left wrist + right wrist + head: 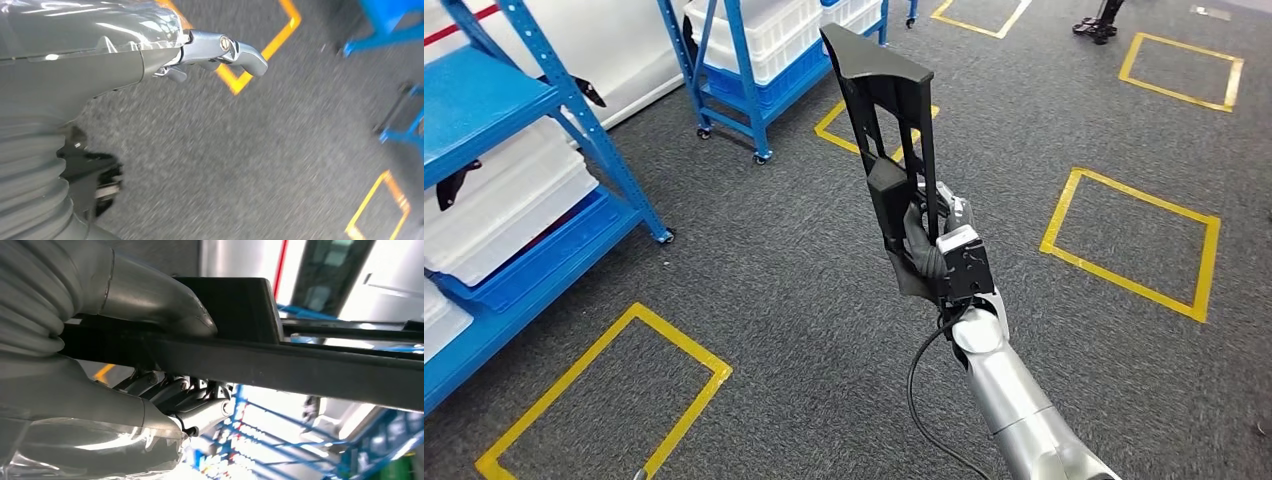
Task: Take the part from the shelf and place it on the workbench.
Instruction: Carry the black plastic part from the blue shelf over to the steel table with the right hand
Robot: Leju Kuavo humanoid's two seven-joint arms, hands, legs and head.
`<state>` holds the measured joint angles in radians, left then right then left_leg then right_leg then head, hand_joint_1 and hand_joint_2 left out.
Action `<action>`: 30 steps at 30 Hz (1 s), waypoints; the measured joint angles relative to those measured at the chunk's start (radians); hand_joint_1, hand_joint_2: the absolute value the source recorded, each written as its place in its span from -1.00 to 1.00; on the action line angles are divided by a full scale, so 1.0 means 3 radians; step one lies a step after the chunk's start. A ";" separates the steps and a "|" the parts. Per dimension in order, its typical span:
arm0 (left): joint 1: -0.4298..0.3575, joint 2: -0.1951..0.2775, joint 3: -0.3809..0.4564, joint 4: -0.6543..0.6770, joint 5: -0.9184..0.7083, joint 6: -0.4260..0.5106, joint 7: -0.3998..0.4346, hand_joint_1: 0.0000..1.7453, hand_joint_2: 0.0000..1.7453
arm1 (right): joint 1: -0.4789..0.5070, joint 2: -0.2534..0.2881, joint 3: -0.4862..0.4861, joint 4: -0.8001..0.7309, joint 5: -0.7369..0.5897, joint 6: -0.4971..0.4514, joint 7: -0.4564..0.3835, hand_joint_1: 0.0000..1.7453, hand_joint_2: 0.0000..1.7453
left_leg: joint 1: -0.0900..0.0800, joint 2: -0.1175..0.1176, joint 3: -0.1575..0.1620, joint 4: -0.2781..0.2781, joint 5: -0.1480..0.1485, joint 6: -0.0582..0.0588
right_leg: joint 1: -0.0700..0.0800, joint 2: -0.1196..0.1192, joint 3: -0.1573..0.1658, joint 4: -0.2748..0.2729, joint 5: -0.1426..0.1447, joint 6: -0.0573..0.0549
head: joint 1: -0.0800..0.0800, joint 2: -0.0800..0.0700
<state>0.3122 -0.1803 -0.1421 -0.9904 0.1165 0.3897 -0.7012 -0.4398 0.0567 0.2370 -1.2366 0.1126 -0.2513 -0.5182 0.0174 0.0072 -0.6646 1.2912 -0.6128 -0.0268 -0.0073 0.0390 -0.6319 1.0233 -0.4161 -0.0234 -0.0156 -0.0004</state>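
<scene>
the right robot hand (944, 250) is raised, fingers clamped on the black part (889, 130), held upright, slotted frame pointing toward 12 o'clock; the left robot hand (220, 50) is empty, fingers apart.

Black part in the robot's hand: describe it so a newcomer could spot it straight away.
Start at the grey carpet floor marked with yellow taped squares and follow the silver right arm up to the right hand. The black part stands upright in its grip, a long flat plastic frame with open slots. It is the one dark thing held above the floor, away from the blue shelves.
</scene>
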 joint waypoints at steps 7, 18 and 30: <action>-0.0091 -0.0024 0.0040 0.0215 -0.0010 -0.0049 0.0001 -1.00 1.00 | 0.0093 -0.0171 -0.0171 0.0041 -0.0117 0.0169 -0.0190 1.00 1.00 | 0.0006 -0.0314 0.0340 -0.0859 0.0421 0.0069 | -0.0023 0.0347 -0.0081 0.0061 0.0023 0.0106 | -0.0001 0.0000; -0.0293 -0.0044 0.0010 0.0501 -0.0029 -0.0191 0.0003 -1.00 1.00 | 0.0553 -0.0618 -0.0507 -0.0269 -0.0348 -0.0104 -0.0339 1.00 1.00 | -0.0012 0.0141 0.0385 -0.0933 0.0448 0.0160 | -0.0048 -0.0246 -0.0228 0.0426 -0.0111 0.0220 | 0.0009 0.0000; -0.0581 -0.0052 -0.0150 0.0829 -0.0146 -0.0140 0.0001 -1.00 1.00 | 0.0883 -0.0819 -0.1008 -0.1066 -0.0257 -0.0131 -0.0149 1.00 1.00 | -0.0032 0.0000 0.0001 0.0050 -0.0099 0.0037 | 0.0009 -0.0011 -0.0003 0.0010 -0.0024 0.0002 | 0.0007 0.0000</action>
<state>0.1380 -0.1958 -0.1872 -0.7417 0.0728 0.3476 -0.7009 -0.1749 -0.1891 -0.0653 -1.5564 0.0356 -0.2907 -0.5628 0.0078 0.0073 -0.6643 1.3062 -0.6426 -0.0158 -0.0045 0.0356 -0.6326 1.0262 -0.4233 -0.0226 -0.0136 -0.0004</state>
